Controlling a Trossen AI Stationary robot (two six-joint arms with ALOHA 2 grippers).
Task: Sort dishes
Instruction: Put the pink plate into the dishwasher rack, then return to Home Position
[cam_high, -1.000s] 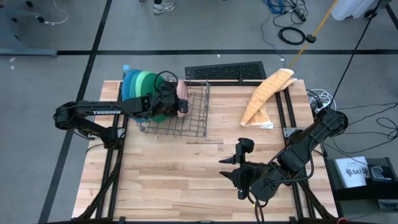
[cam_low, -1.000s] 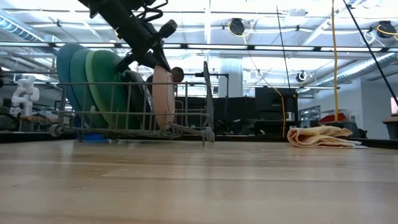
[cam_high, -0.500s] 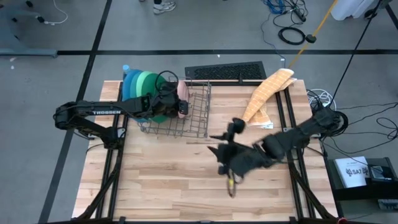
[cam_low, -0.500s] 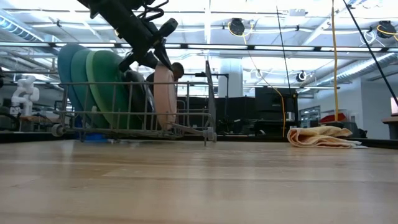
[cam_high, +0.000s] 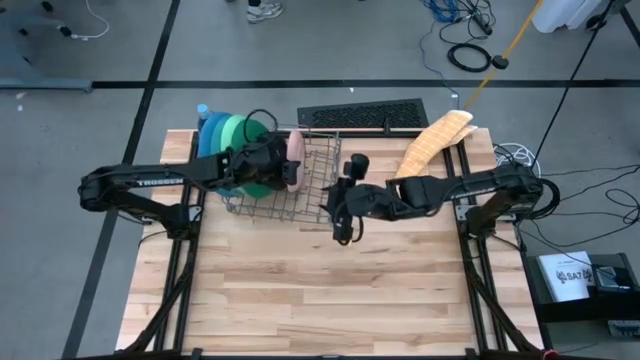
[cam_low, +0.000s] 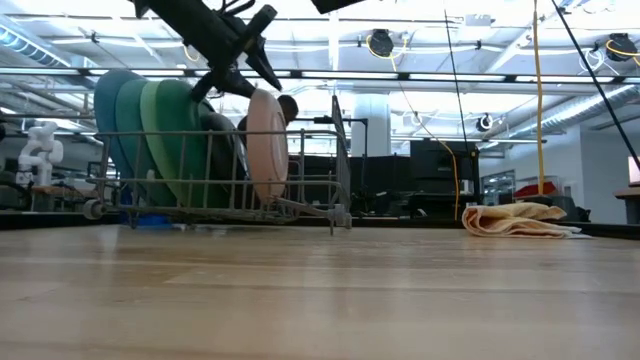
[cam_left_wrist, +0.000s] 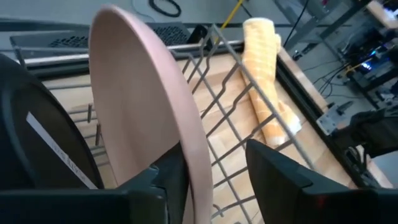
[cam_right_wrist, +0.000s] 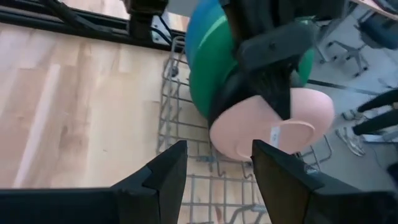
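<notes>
While the pink plate (cam_low: 266, 146) stands on edge in the wire rack (cam_high: 312, 188) at the tabletop's (cam_high: 300, 290) far left, right of the black (cam_low: 222, 150), dark green (cam_low: 185, 140), light green (cam_low: 145, 135) and blue plates (cam_low: 108, 120), the left end effector (cam_left_wrist: 214, 174) straddles its rim, fingers apart and not clamping; the right end effector (cam_right_wrist: 214, 168) hovers open just right of the rack

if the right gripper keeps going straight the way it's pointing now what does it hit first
Most likely the grey wire rack: the right gripper, jaws open, points across its near edge. Just beyond stands the pink plate, with the left gripper at its rim. Depth is hard to judge.
</notes>
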